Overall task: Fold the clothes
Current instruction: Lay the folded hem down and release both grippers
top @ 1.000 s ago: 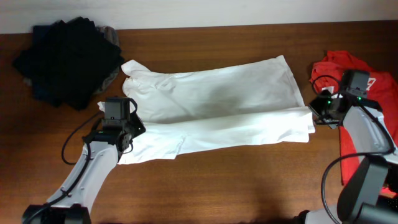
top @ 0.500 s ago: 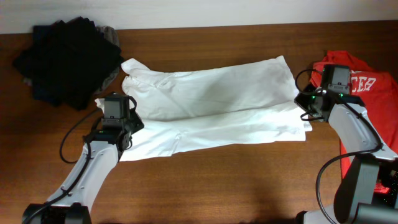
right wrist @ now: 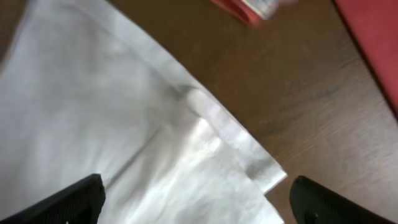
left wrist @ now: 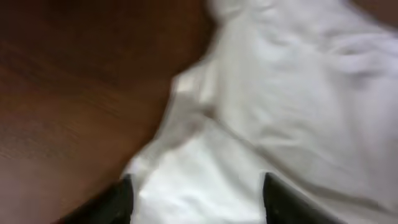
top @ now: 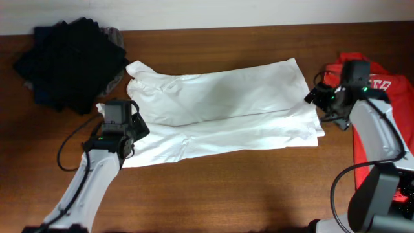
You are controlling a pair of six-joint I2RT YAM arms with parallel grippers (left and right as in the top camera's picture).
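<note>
White short-sleeved cotton T-shirt [top: 220, 113] is lying flat across the middle of the brown wooden table [top: 233, 194]. Long axis is running left to right: bunched sleeve end at left, straight hem at right. Near strip is looking doubled over.

Left two-finger gripper [left wrist: 196, 200] is hovering over the near-left end, dark fingers spread, white cloth showing between them, nothing pinched. Right two-finger gripper [right wrist: 196, 202] is hanging over the right end, fingers wide apart, layered hem corner lying between them.

Each arm is standing nearest its own end, with the shirt stretching between the tools. Judgement: the coming fold is probably running along the long axis, both ends handled together.

Red T-shirt with white lettering [top: 381, 90] is lying near the hem. Pile of black garments [top: 68, 61] is sitting just beside the far-left corner.
</note>
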